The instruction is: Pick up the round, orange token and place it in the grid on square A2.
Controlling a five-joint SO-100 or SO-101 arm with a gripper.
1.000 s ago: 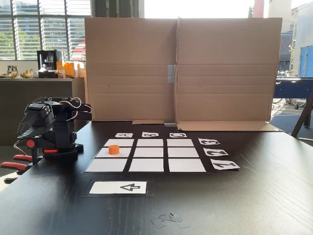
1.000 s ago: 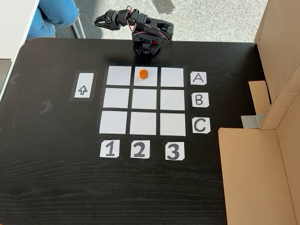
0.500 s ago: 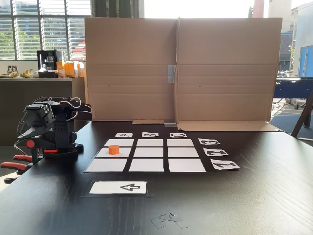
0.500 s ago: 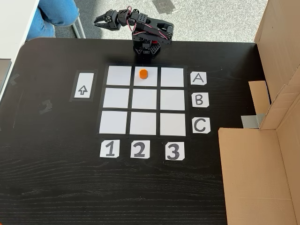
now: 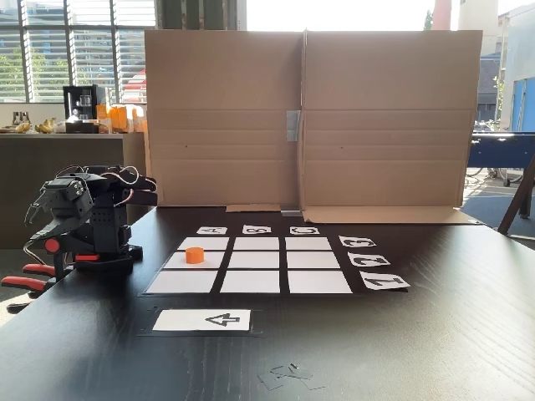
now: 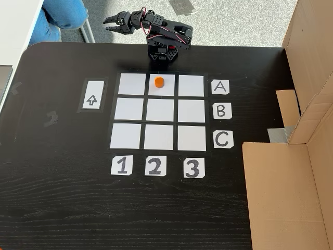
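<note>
Token (image 6: pixel 159 82) sits upright, flat face up, round so no heading; it rests inside square A2 (image 6: pixel 166 87) of the grid (image 6: pixel 129 111); gripper (image 6: pixel 109 22) off the table edge, jaws parted, empty.

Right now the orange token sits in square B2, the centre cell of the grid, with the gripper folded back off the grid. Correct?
Not quite. The orange token sits in square A2, the middle cell of row A, as the fixed view from above shows. The gripper is indeed folded back off the grid.
</note>
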